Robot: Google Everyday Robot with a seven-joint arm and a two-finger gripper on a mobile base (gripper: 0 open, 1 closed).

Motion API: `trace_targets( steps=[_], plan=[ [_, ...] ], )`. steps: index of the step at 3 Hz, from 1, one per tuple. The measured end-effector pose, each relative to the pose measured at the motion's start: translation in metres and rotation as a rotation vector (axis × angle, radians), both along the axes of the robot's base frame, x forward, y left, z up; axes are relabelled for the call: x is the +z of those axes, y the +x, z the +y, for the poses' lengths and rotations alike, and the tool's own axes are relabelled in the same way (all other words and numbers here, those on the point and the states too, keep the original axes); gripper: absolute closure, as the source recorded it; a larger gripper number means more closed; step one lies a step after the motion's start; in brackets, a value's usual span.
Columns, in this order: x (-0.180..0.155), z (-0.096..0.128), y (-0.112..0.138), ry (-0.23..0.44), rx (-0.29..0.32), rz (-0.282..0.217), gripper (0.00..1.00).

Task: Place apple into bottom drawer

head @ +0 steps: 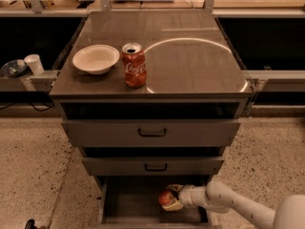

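The apple (166, 197) is small, round and red-orange. It sits between the fingers of my gripper (171, 197), which reaches in from the lower right on a white arm. The gripper is shut on the apple and holds it inside the open bottom drawer (128, 205), just above its flat floor, right of the middle. The bottom drawer is pulled out below the two wider drawers.
A red Coca-Cola can (134, 65) and a white bowl (96, 58) stand on the cabinet top (190, 56). The top drawer (151, 132) and middle drawer (152, 166) with dark handles are slightly out. A white cup (34, 63) stands on a ledge at the left.
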State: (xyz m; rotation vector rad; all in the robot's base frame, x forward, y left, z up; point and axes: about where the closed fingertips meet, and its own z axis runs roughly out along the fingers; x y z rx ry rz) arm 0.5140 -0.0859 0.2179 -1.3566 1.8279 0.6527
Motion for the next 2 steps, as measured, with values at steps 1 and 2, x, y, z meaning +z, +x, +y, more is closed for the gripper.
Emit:
trace_targets(
  steps=[1,2],
  plan=[
    [-0.037,0.008,0.012,0.001,0.002,0.005,1.0],
    [-0.064,0.015,0.023,-0.004,-0.019,0.008,0.81]
  ],
)
